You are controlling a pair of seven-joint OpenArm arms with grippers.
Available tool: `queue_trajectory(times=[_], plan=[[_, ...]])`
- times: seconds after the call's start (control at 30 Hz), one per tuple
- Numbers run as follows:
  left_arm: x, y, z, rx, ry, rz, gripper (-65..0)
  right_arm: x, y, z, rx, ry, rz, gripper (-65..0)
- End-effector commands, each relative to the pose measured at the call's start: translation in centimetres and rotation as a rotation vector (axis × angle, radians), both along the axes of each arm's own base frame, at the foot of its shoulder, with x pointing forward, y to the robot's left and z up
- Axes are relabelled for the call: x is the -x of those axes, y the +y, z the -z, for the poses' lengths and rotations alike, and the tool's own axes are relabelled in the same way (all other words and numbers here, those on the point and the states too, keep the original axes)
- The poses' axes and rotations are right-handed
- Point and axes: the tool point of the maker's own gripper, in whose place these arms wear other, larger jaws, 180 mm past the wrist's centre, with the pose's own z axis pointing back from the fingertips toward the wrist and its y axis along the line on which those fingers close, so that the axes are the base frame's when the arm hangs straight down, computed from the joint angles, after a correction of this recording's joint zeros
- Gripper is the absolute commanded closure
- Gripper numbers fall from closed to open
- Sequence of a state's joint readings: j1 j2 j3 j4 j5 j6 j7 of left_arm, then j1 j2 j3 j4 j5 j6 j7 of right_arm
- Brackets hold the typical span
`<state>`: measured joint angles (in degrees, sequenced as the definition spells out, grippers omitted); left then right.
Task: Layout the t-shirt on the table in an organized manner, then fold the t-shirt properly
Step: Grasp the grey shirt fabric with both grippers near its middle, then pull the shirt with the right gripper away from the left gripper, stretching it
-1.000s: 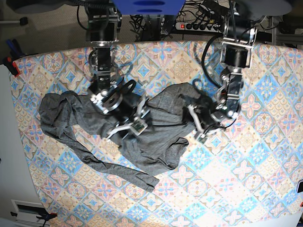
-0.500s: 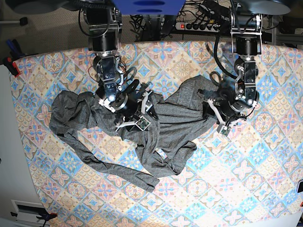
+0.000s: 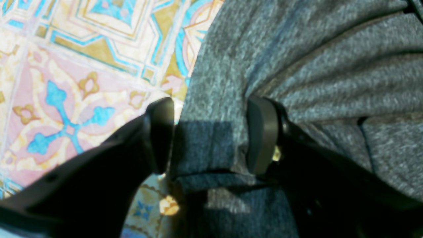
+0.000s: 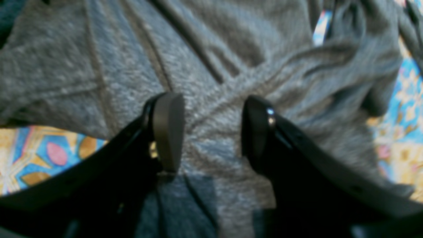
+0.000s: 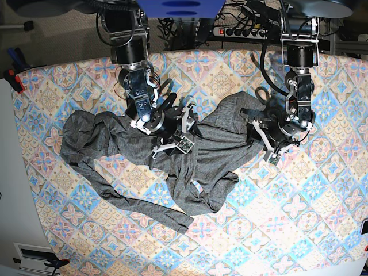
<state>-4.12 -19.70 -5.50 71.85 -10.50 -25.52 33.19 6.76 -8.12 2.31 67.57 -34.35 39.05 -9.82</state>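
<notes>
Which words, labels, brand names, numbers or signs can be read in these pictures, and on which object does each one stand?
None can be read in any view.
The t-shirt: plain grey knit, no print; a small pale patch near its lower fold is too small to tell.
The table cloth: only tile motifs, no letters.
The left gripper and the right gripper: plain black fingers, no marking.

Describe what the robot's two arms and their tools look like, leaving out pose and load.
Both arms are black metal with silver joints and looping black cables. The left tool and right tool each carry two black curved fingers with flat grey pads.
</notes>
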Motion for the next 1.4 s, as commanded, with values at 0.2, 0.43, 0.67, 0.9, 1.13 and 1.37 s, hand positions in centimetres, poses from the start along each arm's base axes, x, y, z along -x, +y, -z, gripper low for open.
queue_trajectory(times=[0.2, 0.43, 0.67, 0.9, 1.13, 1.37], plan=[[4.8, 3.8, 3.6, -0.186, 0.239, -0.027, -33.3, -0.9, 0.2, -1.3, -0.022, -0.033, 0.008, 0.0], [4.8, 3.8, 3.6, -0.188, 0.24, -0.027, -33.3, -2.3, -0.2, -4.4, -0.022, -0.127, 0.021, 0.0], [4.8, 3.8, 3.6, -0.189, 0.24, -0.026, -33.3, -3.7, -0.9, -8.9, -0.026, -0.261, 0.041, 0.0], [4.8, 3.8, 3.6, -0.189, 0.24, -0.026, -33.3, -5.0, -4.7, -9.4, -0.023, -0.273, 0.153, 0.0], [4.8, 3.8, 3.6, -0.189, 0.24, -0.026, -33.3, -5.7, -9.1, -8.9, -0.022, -0.258, 0.283, 0.0], [4.7, 3.8, 3.6, -0.189, 0.239, -0.025, -33.3, -5.9, -13.1, -8.4, -0.02, -0.243, 0.399, 0.0]])
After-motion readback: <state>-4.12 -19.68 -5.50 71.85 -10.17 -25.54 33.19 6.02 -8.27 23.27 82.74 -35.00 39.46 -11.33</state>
